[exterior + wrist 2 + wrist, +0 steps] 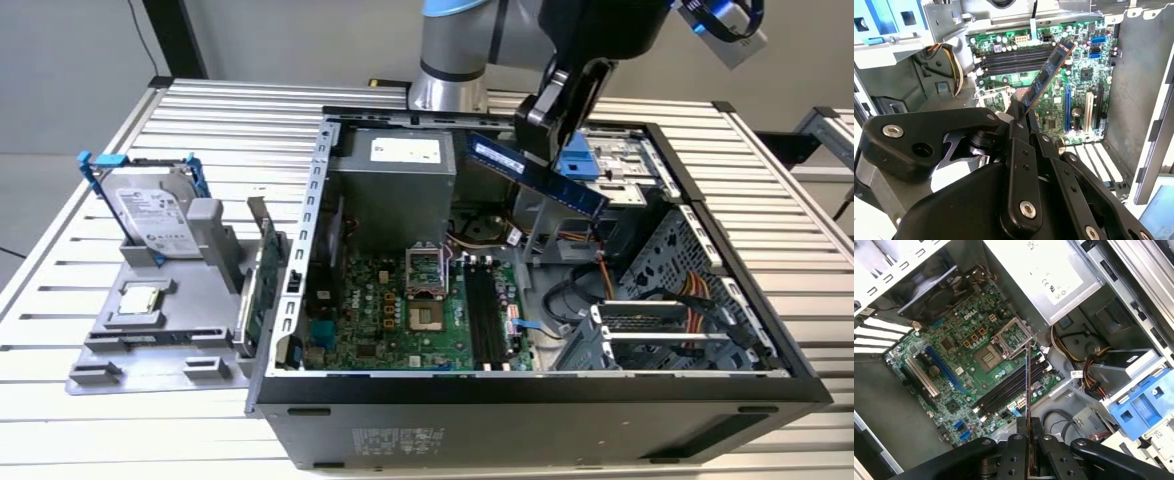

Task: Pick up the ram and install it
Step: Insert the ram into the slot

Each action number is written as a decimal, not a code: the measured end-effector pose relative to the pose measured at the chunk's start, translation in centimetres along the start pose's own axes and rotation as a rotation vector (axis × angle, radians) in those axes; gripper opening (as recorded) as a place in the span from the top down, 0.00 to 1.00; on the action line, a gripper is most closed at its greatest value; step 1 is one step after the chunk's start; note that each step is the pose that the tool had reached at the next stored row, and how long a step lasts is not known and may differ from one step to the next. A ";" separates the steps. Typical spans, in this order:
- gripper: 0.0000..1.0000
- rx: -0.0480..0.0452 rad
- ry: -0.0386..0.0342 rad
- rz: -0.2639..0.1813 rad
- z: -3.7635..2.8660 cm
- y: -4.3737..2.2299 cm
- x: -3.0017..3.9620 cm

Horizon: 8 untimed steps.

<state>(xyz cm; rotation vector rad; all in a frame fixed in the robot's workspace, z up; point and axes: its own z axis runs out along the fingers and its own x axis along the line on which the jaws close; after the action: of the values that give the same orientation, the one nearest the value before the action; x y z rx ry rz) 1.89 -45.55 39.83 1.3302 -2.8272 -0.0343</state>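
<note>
- What does the tool (537, 140) have?
- It is clamped on the ram (567, 185); the two black fingers pinch the stick near its middle and both ends jut out free
- And where does the ram sit?
- In the exterior view it hangs tilted in the air over the open computer case (534, 400), on the side towards the exterior view's right, well above the motherboard (400, 310). It touches only the fingers
- How does it lie against the slots?
- In the second wrist view the ram (1046, 75) slants out from the tool (1016, 112) across the black slots (1014, 56). In the first wrist view the ram (1028, 390) is seen edge-on, a thin line running out from the tool (1029, 435) and crossing the slots at an angle, not lined up with them
- Anything beside the case?
- On the desk (80, 400), at the exterior view's left, a hard drive in its blue frame (150, 215) stands upright, and a green card (267, 270) stands just beside the case wall
</note>
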 end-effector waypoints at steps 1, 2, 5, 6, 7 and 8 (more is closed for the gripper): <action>1.00 0.0000 -0.0001 0.003 0.00 -0.04 -0.04; 1.00 0.0000 -0.0001 0.007 0.00 -0.09 -0.07; 1.00 -0.0001 -0.0005 0.018 -0.01 -0.21 -0.18; 1.00 -0.0001 -0.0005 0.022 -0.01 -0.26 -0.21; 1.00 -0.0002 -0.0007 0.026 -0.01 -0.30 -0.25; 1.00 -0.0002 -0.0008 0.029 -0.01 -0.34 -0.28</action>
<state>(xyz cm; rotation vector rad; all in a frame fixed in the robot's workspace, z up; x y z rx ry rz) 2.33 -45.55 39.83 1.2890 -2.8466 -0.0347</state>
